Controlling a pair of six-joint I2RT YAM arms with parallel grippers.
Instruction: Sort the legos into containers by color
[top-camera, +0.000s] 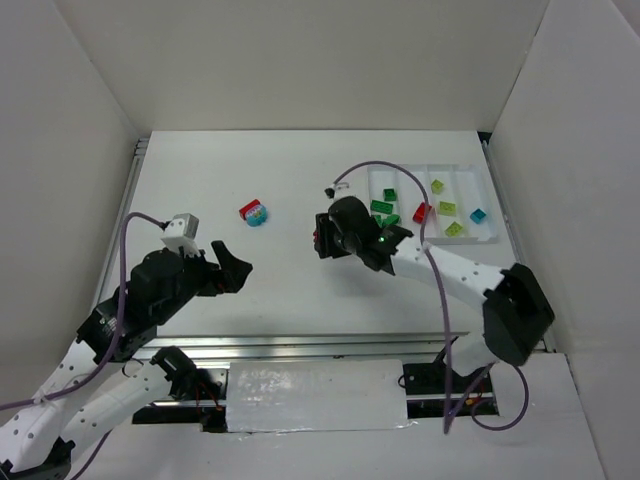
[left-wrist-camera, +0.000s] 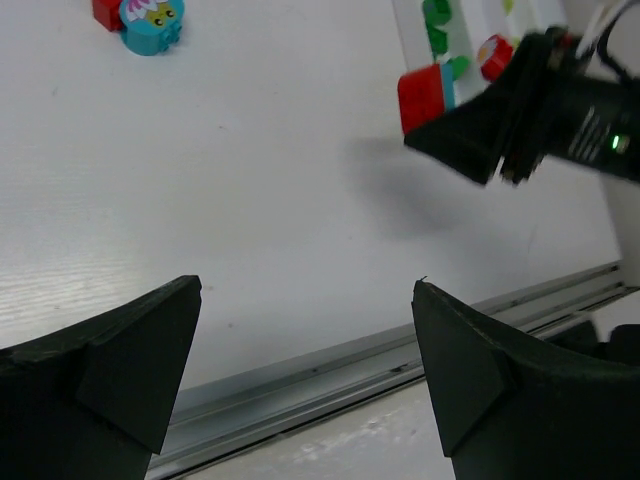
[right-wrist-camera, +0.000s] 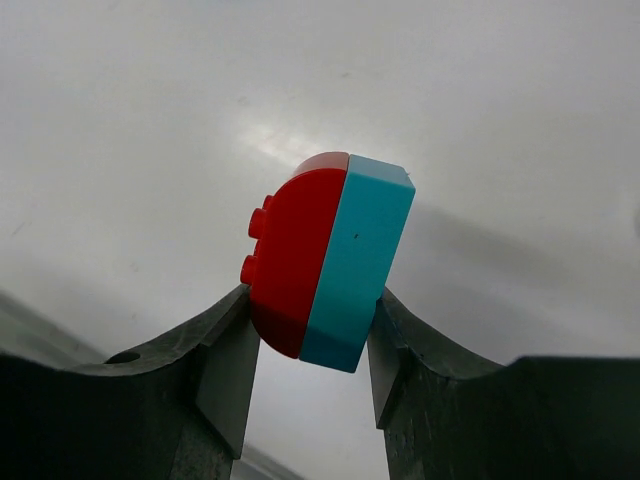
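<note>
My right gripper (right-wrist-camera: 310, 335) is shut on a two-colour lego pair (right-wrist-camera: 325, 260), red on the left and teal on the right, held off the table. From above, this gripper (top-camera: 322, 241) sits left of the white tray (top-camera: 480, 178). The containers hold dark green legos (top-camera: 384, 207), a red lego (top-camera: 422, 212), yellow-green legos (top-camera: 447, 208) and a teal lego (top-camera: 478, 215). Another red-and-teal pair (top-camera: 254, 212) lies on the table at centre left. My left gripper (top-camera: 236, 266) is open and holds nothing, near the front edge (left-wrist-camera: 306, 287).
White walls enclose the table on three sides. A metal rail (top-camera: 300, 347) runs along the near edge, between the arm bases. In the left wrist view the right gripper with its held pair (left-wrist-camera: 425, 97) hangs at the upper right, and the loose pair (left-wrist-camera: 140, 18) at the top left.
</note>
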